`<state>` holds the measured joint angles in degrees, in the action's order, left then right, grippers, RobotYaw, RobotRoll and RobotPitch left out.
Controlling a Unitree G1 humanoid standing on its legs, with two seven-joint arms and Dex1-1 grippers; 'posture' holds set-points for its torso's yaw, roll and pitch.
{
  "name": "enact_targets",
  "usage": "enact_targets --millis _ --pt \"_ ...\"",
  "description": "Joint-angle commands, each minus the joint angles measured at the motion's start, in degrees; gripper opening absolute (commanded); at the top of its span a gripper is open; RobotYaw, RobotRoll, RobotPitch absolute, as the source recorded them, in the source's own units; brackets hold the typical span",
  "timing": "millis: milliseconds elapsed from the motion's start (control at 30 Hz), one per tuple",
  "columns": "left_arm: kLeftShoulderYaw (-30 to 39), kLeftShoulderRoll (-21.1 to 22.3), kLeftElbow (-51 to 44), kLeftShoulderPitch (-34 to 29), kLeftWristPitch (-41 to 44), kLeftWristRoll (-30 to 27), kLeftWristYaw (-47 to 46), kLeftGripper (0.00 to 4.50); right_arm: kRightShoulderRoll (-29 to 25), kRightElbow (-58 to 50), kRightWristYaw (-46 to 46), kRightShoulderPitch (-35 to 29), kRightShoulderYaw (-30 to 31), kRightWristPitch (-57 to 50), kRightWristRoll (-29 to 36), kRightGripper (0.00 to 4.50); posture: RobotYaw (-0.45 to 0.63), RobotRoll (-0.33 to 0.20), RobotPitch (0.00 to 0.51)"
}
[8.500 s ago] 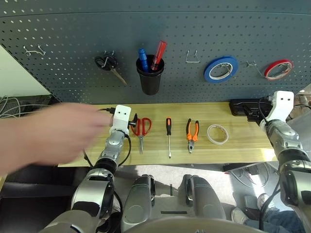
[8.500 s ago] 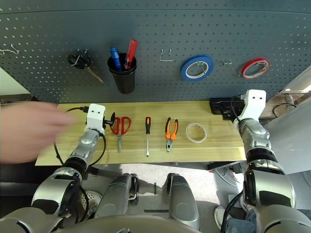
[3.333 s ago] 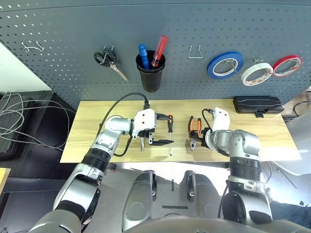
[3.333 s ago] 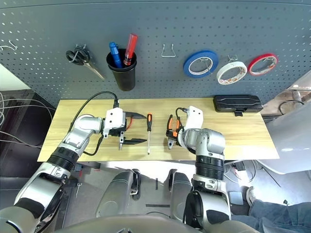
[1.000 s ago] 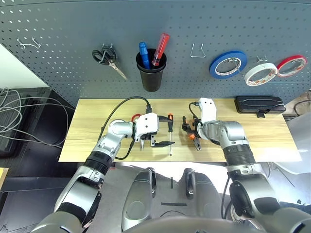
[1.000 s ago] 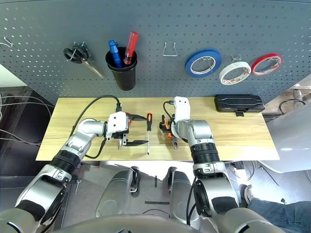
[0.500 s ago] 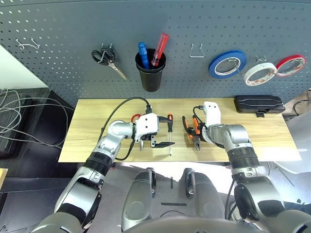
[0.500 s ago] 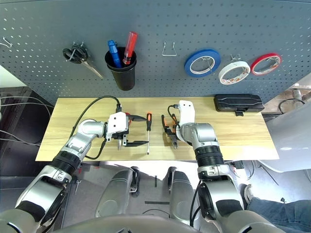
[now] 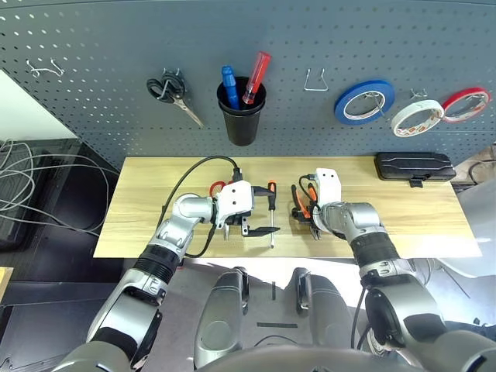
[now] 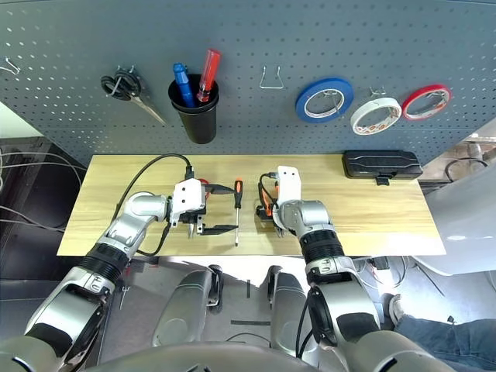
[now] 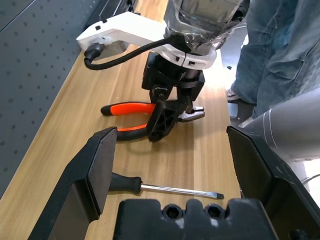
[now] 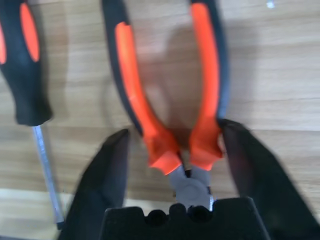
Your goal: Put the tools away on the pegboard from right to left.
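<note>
Left eye view: on the desk (image 9: 143, 198) lie one pair of pliers (image 9: 311, 191), right of one screwdriver (image 9: 272, 198); one pair of red-handled scissors (image 9: 217, 187) sits farther left, partly hidden. Three tape rolls, the white one (image 9: 417, 118) included, hang on the pegboard (image 9: 194, 46).

Left wrist view: the left tool (image 11: 167, 132) stands with its fingers apart, empty.

Right wrist view: the right tool (image 12: 175, 134) has its fingers apart astride the pliers, one against a handle. They look stiff, fairly heavy, not fragile; the grippy handles near the joint seem the best hold.
</note>
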<state>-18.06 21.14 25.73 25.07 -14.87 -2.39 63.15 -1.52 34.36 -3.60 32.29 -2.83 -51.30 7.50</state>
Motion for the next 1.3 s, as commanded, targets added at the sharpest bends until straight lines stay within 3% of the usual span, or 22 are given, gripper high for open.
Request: enact_targets --millis 33,200,333,533,600,733,900,1167,1300 --pt "-0.5 -0.2 -0.1 -0.6 0.9 0.4 -0.2 4.50 -0.2 3.9 0.0 -0.6 -0.1 0.6 -0.6 2.40 0.16 0.000 0.242" --pt "-1.1 0.0 0.7 -0.2 2.8 1.8 -1.1 4.50 -1.4 3.7 -1.3 -0.6 0.6 1.7 -1.0 2.30 0.16 0.000 0.234" --pt "-2.3 1.1 3.1 0.7 4.8 6.2 -4.3 4.50 -3.2 -1.0 -2.9 -2.1 1.3 0.1 -0.8 2.30 0.15 0.000 0.227" --pt "-3.1 2.6 9.7 2.9 5.5 12.9 -11.2 4.50 -8.0 -19.4 -10.7 -7.0 4.2 -5.7 2.6 2.30 0.14 0.000 0.200" --pt "-2.4 2.6 9.5 2.8 5.1 12.3 -11.4 4.50 -10.1 -25.6 -14.7 -8.4 5.7 -5.6 4.2 2.30 0.13 0.000 0.197" --pt "0.0 2.3 7.7 1.8 2.4 9.1 -11.1 4.50 -15.0 -36.8 -19.8 -1.9 8.5 -7.8 5.6 2.30 0.12 0.000 0.183" --pt "2.8 2.3 3.5 -1.1 -1.0 3.1 -7.2 4.50 -21.1 -55.9 -23.3 -9.4 7.7 -0.3 6.4 2.30 0.10 0.000 0.167" --pt "6.5 -1.0 -4.5 -2.3 2.0 -7.2 -3.1 4.50 -22.9 -58.0 -23.8 -9.9 4.7 17.8 4.2 2.30 0.08 0.000 0.146" --pt "7.6 -3.3 -6.2 -0.6 2.2 -9.0 -4.5 4.50 -19.8 -55.3 -20.3 -3.9 2.2 25.5 3.4 2.30 0.08 0.000 0.139"
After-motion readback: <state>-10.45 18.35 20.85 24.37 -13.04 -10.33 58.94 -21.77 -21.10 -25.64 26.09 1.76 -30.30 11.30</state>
